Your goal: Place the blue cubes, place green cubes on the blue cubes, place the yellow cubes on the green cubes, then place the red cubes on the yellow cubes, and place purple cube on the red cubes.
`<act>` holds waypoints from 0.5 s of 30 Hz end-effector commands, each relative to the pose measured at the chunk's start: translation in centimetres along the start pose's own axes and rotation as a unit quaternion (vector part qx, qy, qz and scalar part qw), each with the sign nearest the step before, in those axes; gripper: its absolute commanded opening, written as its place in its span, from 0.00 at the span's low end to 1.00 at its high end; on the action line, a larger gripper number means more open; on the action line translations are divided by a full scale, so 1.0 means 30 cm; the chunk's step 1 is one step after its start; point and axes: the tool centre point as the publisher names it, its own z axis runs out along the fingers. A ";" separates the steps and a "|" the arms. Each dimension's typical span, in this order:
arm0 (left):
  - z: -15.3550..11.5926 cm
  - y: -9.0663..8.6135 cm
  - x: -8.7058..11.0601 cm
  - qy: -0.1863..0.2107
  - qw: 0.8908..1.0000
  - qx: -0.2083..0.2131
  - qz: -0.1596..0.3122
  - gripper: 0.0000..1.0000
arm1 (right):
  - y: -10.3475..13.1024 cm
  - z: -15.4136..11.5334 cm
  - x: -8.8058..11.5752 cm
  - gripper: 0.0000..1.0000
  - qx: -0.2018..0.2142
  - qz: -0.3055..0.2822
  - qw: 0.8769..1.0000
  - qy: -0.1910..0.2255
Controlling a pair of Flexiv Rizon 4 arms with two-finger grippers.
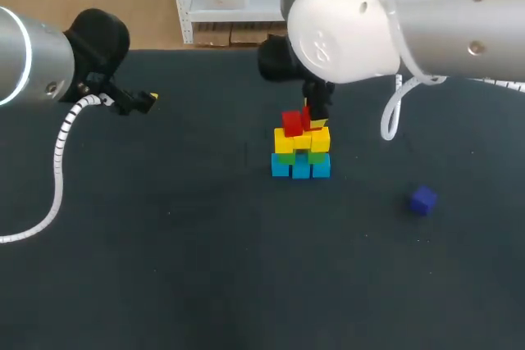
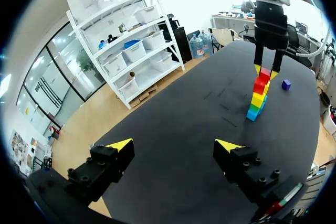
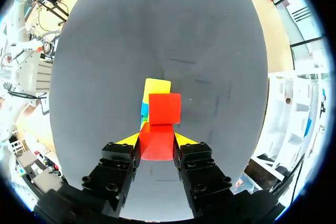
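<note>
The left arm [image 1: 33, 55] comes in at the head view's nine o'clock edge. Its left pincer [image 1: 146, 101] hangs over bare bench [image 1: 164, 252], at about ten o'clock from the stack and well apart from it. In its own wrist view this pincer is spread wide, with only dark bench between its two yellow tips.

Near the middle of the bench stands the stack [image 1: 300, 152]. Blue cubes [image 1: 300, 170] form the bottom row, side by side with small gaps between them. Green cubes [image 1: 317, 156] sit on the blue ones, and yellow cubes [image 1: 284, 142] sit on the green. A red cube [image 1: 291, 123] rests on the yellow layer at the stack's nine o'clock end.

The right arm [image 1: 394, 14] enters from the head view's one o'clock corner and reaches in over the stack. The right pincer [image 1: 313, 118] points straight down at the stack's top. Its wrist view shows both fingers pressed against a second red cube [image 3: 156, 145] from two sides, pinching it. This held cube is just beside the red cube already on the yellow layer. I cannot tell whether it touches the yellow cubes beneath it.

The purple cube [image 1: 423, 200] lies alone on the bench, at about four o'clock from the stack and well apart from it.
</note>
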 end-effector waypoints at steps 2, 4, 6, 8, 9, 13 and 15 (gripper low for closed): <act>0.002 0.005 0.002 -0.001 1.000 0.002 0.001 1.00 | -0.004 0.003 -0.010 0.00 -0.008 0.006 1.000 -0.001; 0.002 0.005 0.002 -0.001 1.000 0.002 0.001 1.00 | -0.002 0.007 -0.011 0.00 -0.010 0.012 1.000 -0.005; 0.002 0.005 0.002 -0.001 1.000 0.002 0.001 1.00 | 0.000 0.010 -0.011 0.00 -0.011 0.017 1.000 -0.006; 0.002 0.005 0.002 -0.001 1.000 0.002 0.001 1.00 | 0.002 0.012 -0.012 0.00 -0.012 0.023 1.000 -0.007; 0.002 0.005 0.002 -0.001 1.000 0.002 0.001 1.00 | 0.003 0.013 -0.012 0.00 -0.012 0.026 1.000 -0.008; 0.002 0.005 0.002 -0.001 1.000 0.002 0.001 1.00 | 0.007 0.016 -0.005 0.00 -0.011 0.039 0.999 -0.010; 0.002 0.005 0.002 -0.001 1.000 0.002 0.001 1.00 | 0.007 0.017 -0.003 0.00 -0.011 0.041 0.999 -0.010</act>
